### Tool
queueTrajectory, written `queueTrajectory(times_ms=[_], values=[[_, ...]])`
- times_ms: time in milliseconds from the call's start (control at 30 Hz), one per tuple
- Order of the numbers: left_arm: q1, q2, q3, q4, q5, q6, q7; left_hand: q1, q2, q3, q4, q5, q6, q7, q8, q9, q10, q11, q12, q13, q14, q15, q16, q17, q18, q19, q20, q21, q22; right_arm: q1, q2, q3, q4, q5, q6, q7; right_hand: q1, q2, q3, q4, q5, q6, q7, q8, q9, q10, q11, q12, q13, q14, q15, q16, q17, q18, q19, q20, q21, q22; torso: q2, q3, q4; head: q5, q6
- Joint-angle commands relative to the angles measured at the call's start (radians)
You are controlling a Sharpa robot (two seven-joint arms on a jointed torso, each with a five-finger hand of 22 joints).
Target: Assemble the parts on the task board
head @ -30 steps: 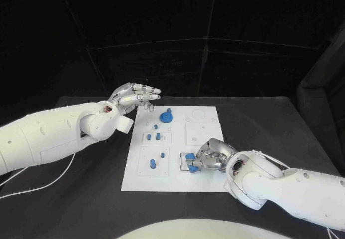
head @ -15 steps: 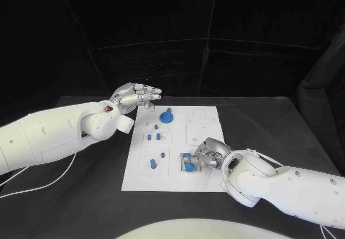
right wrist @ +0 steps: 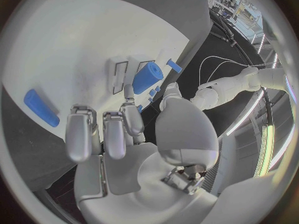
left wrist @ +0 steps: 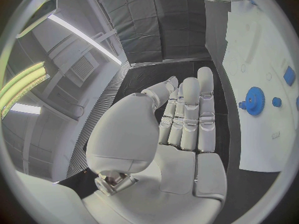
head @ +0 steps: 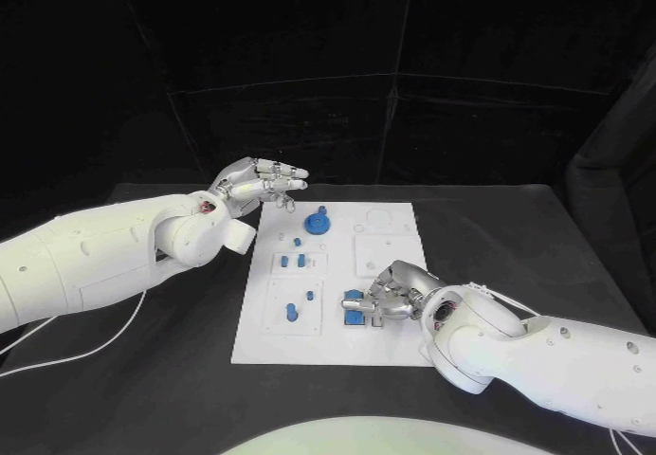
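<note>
Right hand point(head: 396, 296) low over white board point(head: 390, 355), fingertips bunched round blue peg point(right wrist: 147, 77) at near socket, firm hold not clear; keep peg square, press straight down; left hand point(head: 257, 182) hovers beyond far corner, fingers together, holding nothing

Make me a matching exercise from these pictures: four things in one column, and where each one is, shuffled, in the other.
Things:
1. left hand
2. right hand
3. blue gear
4. task board

Places:
A. middle of the black table
B. on the board's far part
C. raised beyond the board's far left corner
D. low over the board's near right part

Pairs: 1-C, 2-D, 3-B, 4-A
</note>
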Motion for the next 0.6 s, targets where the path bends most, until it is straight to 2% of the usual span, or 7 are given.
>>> queueTrajectory(times_ms=[33,67,133,200,333,600], values=[[0.002,0.001,0.001,0.001,0.004,0.012,0.002,-0.002,0.004,0.0,-0.005,-0.001,0.001,0.003,0.007,-0.001,-0.007,-0.001,0.005,0.0,-0.005,0.001,-0.004,-0.002,0.005,-0.004,0.0,-0.006,-0.001,0.002,-0.006,0.001,0.007,-0.014,-0.016,0.05,0.033,0.034,0.028,-0.011,-0.003,-0.004,-0.001,-0.002,0.003,-0.007,-0.002,-0.003,0.0,0.071,0.005,0.005,0.096,-0.008,0.013,0.002,-0.004,0.002,0.0,0.0008,-0.0002,-0.003,-0.001],[0.002,0.001,0.001,0.001,0.004,0.012,0.003,-0.002,0.004,0.0,-0.005,-0.001,0.001,0.003,0.007,-0.001,-0.007,-0.001,0.005,0.0,-0.005,0.001,-0.004,-0.002,0.005,-0.004,0.0,-0.006,-0.001,0.002,-0.009,0.001,0.01,-0.013,-0.019,0.083,0.128,0.061,0.056,-0.044,-0.004,0.004,-0.003,0.008,0.009,0.003,-0.006,0.014,0.015,0.073,0.004,0.009,0.106,-0.01,0.015,0.001,0.0,0.01,-0.001,0.0006,-0.0009,-0.003,0.001],[0.002,0.001,0.001,0.0,0.004,0.013,0.003,-0.002,0.004,0.0,-0.005,-0.001,0.001,0.003,0.007,-0.001,-0.007,-0.001,0.005,0.0,-0.005,0.001,-0.004,-0.002,0.005,-0.004,0.0,-0.006,-0.001,0.001,-0.013,0.001,0.015,-0.025,-0.018,0.117,0.241,0.073,0.085,-0.104,-0.004,0.014,-0.009,0.021,0.017,0.011,-0.009,0.027,0.026,0.075,0.0,0.012,0.114,-0.011,0.018,0.0,0.004,0.018,0.0,0.0005,-0.0014,-0.002,0.003],[0.002,0.001,0.001,-0.001,0.004,0.013,0.003,-0.002,0.005,0.0,-0.006,-0.001,0.0,0.003,0.007,-0.002,-0.007,-0.001,0.006,0.0,-0.005,0.001,-0.004,-0.002,0.005,-0.004,0.0,-0.006,-0.001,0.001,-0.015,0.001,0.018,-0.042,-0.012,0.136,0.295,0.073,0.089,-0.14,-0.004,0.018,-0.009,0.032,0.024,0.012,-0.01,0.029,0.029,0.076,-0.002,0.014,0.119,-0.012,0.02,-0.003,0.007,0.024,0.0,0.0007,-0.0011,-0.002,0.003],[0.002,0.002,0.001,-0.002,0.004,0.013,0.002,-0.001,0.005,0.0,-0.007,-0.001,0.0,0.003,0.007,-0.002,-0.008,-0.001,0.006,0.0,-0.005,0.001,-0.004,-0.003,0.005,-0.004,0.0,-0.006,-0.001,0.001,-0.015,0.0,0.017,-0.061,0.006,0.142,0.337,0.078,0.086,-0.173,-0.004,0.032,-0.015,0.054,0.036,0.019,-0.014,0.04,0.039,0.077,-0.005,0.017,0.127,-0.014,0.023,-0.005,0.012,0.034,0.0,0.0004,0.0003,-0.006,0.001],[0.002,0.003,0.001,-0.003,0.004,0.015,-0.001,0.0,0.005,0.0,-0.008,-0.001,0.0,0.003,0.007,-0.002,-0.008,-0.002,0.007,0.0,-0.005,0.001,-0.004,-0.003,0.005,-0.004,0.0,-0.006,-0.001,0.001,-0.006,0.0,0.006,-0.075,0.021,0.107,0.342,0.095,0.076,-0.184,-0.004,0.042,-0.022,0.074,0.048,0.033,-0.021,0.061,0.056,0.077,-0.009,0.018,0.13,-0.015,0.024,-0.009,0.014,0.037,0.0,0.0003,0.0,-0.005,-0.001]])
